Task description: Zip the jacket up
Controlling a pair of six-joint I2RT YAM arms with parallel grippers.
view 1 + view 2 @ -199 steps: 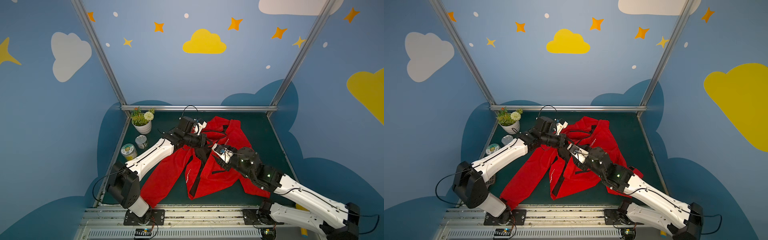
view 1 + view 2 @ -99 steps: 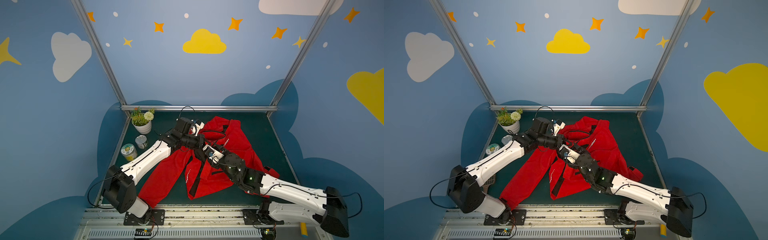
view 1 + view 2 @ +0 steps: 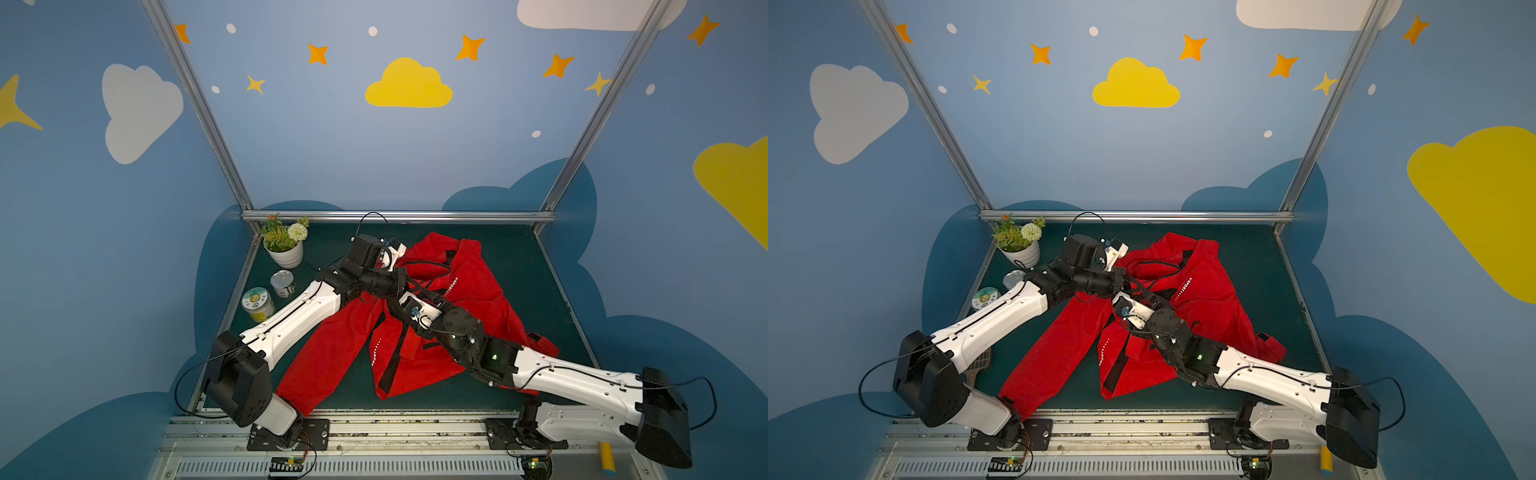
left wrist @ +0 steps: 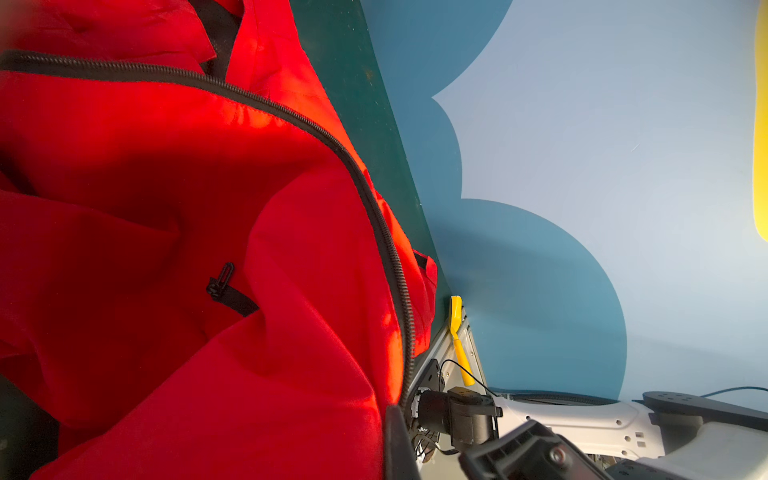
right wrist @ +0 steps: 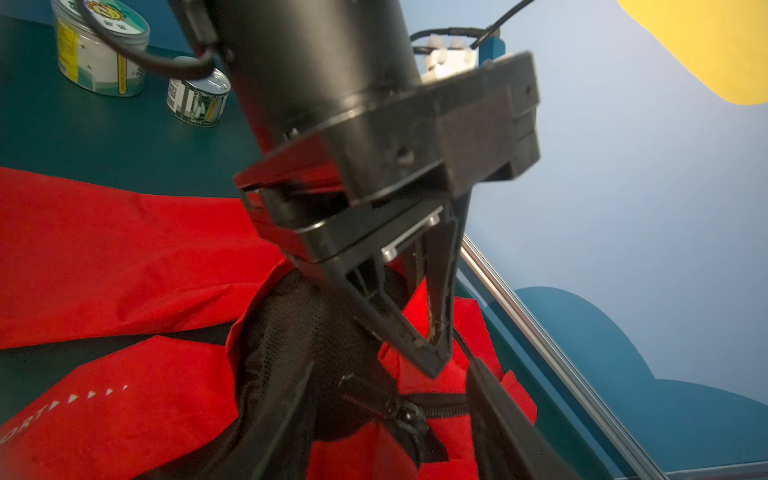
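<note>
Jacket [image 3: 478, 299]: lies crumpled about mid-table, front open with black lining exposed. Table [image 3: 540, 266] otherwise carries only bystander items along its left edge.

Orientation: long axis runs from the far edge to the near edge, leaning toward the left edge at the near end. The collar points to the far edge, the hem to the near edge. One sleeve [image 3: 332, 353] stretches toward the near left corner.

Left claw [image 5: 432, 357]: closed, tips pinched together on the jacket's front edge beside the zip tape; the cloth appears lifted there.

Right claw [image 5: 392, 370]: jaws apart, holding nothing, set on either side of the zipper slider [image 5: 409, 417] in the right wrist view.

Step in hand, as judged: lining up on the slider while the other arm holds the edge taut. The zipping itself is not yet begun.

Next move calls for: closing on the slider's small pull tab squarely, then drawing it toward the collar along the tape. Whether both zip halves are joined at the hem cannot be told.
</note>
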